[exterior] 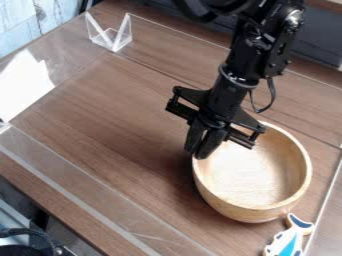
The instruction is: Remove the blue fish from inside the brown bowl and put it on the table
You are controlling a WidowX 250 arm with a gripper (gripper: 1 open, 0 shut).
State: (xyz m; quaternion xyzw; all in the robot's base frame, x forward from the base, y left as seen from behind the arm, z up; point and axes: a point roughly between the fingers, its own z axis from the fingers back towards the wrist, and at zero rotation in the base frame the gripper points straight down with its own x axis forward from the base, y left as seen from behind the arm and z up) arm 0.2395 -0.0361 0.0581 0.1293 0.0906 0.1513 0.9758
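**Bowl looks empty, fish lies on the desk beside it**

The brown bowl [255, 213] sits on the desk [120, 120] toward the lower right of the view, and its inside shows only bare pale wood. No fish can be seen in it, though the arm hides a small part of the inner wall at about 10 o'clock.

The blue fish [293, 239] appears to lie on the desk outside the bowl. It is just beside the near rim, at about 5 o'clock from the bowl's centre, and the bottom edge of the picture cuts part of it off. It shows a blue patch against a white body. It is small and close to the frame edge, so naming it the fish is a judgement and not a certainty.

If that reading is right, the main part of the task is already done: the fish is out of the bowl and resting on the desk. What seems left is for the arm to come away from the bowl.

The end effector [205, 148] points steeply down at the bowl's rim, at about 10 o'clock from the bowl's centre. Its fingers are drawn together and closed. Nothing blue or white shows between them, so it seems to hold nothing. The tips are at or just inside the rim. Whether they touch the wood or stop just short of it cannot be told from this view.
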